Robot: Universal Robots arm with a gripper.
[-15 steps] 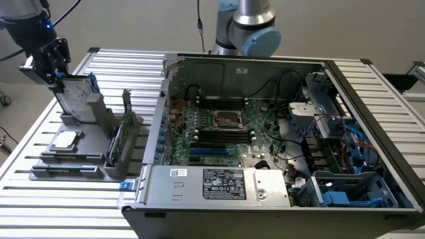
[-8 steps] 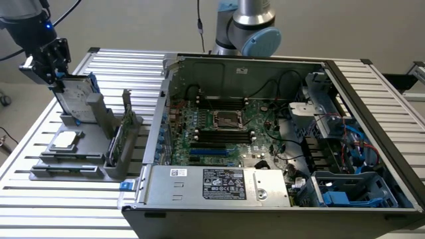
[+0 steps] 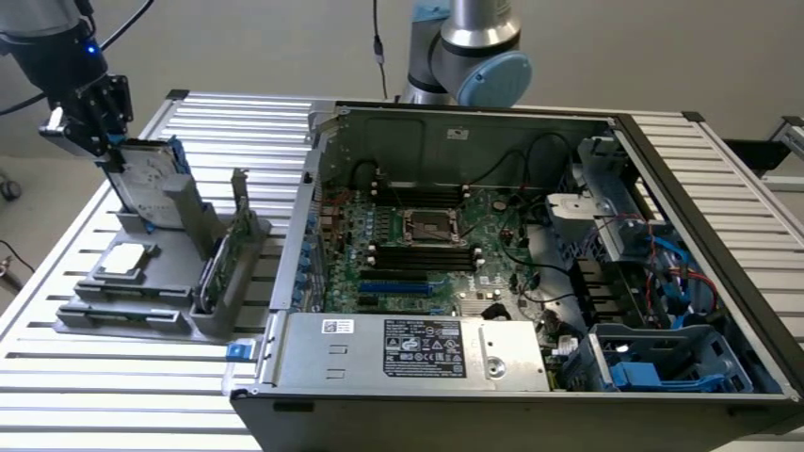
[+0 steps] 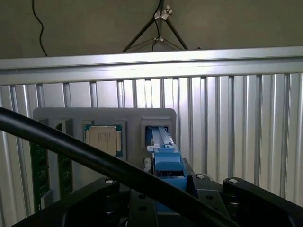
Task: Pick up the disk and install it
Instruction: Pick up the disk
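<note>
**benchrat:** What's this rig sitting on, front to back?

**ur_tinkerer:** It's a ribbed aluminium table [image 3: 113,405], slats all the way across. In the exterior view, the thing closest to the camera is a silver power supply [image 3: 415,348] at about six o'clock. It sits along the near edge of an open computer case [image 3: 440,141]. There's a blue plastic bay [image 3: 653,363] in the case's corner at about four o'clock. Further in is the green motherboard [image 3: 415,273], with the CPU socket [image 3: 427,226] pretty much dead centre.

Over at nine o'clock, just beside the case, is a grey parts holder [image 3: 126,320]. A square silver chip [image 3: 126,259] lies flat in it and a thin green card [image 3: 217,264] stands on edge. The disk [image 3: 153,184] [image 4: 163,142] is at the holder's far end. Behind all that, at twelve o'clock, is the arm's base [image 3: 468,52] against a plain wall. The wrist camera also catches a tripod [image 4: 158,33] past the table's far edge.

**benchrat:** And the gripper?

**ur_tinkerer:** The gripper [image 3: 113,151] [image 4: 168,184] is up at ten o'clock, right on top of the disk. The disk stands on edge with its lower end in the holder's far slot. From the wrist camera the jaws sit tight on either side of the disk's blue edge with no gap showing. So it's clamped on the top of the drive. A black cable [image 4: 94,156] cuts across in front of that camera.
</note>
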